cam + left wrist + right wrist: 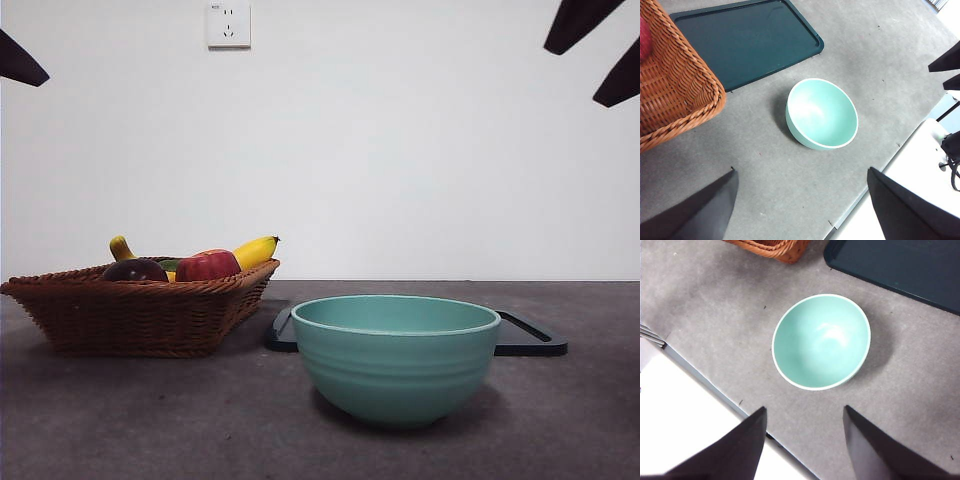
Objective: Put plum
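A woven wicker basket (140, 315) sits on the left of the grey tabletop (150, 420). In it lies the plum (135, 270), dark and glossy, at the near left of the fruit pile. Just to the plum's right is a red apple (208, 265), and behind them a yellow banana (255, 250) pokes over the basket's right rim. A second yellow piece (121, 247) rises behind the plum, and a sliver of something green shows between plum and apple.

Right of the basket and nearer the camera stands a mint-green bowl (395, 355); both wrist views look down into it and show only its bare interior. Behind the bowl a dark flat tray (530, 340) lies on the tabletop, with nothing seen on it.

The left hand (800, 210) hangs high above the tabletop, spread wide and holding nothing. The right hand (805, 445) is likewise raised to the right of the bowl, parted and holding nothing.
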Robot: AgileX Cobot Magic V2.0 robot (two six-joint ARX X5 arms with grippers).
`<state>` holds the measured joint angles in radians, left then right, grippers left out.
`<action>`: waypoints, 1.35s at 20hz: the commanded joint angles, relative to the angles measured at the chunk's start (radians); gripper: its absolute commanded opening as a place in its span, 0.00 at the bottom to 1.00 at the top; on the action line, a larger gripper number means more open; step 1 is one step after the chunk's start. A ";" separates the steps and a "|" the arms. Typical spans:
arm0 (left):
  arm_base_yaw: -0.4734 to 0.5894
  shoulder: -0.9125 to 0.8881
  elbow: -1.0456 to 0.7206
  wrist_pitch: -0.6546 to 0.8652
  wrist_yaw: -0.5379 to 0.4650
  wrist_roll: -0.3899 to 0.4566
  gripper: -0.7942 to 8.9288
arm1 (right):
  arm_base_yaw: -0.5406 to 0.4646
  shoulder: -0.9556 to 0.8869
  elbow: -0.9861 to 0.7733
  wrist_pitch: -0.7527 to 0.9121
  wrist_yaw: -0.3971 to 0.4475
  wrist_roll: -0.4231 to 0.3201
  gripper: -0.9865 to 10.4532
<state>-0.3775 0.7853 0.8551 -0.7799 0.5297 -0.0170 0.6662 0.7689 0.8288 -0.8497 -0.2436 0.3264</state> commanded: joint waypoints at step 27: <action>-0.004 0.004 0.018 0.010 0.006 0.001 0.09 | 0.008 0.007 0.014 0.012 0.008 -0.020 0.09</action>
<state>-0.3775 0.7853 0.8551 -0.7795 0.5297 -0.0170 0.6659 0.7685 0.8288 -0.8478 -0.2359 0.3180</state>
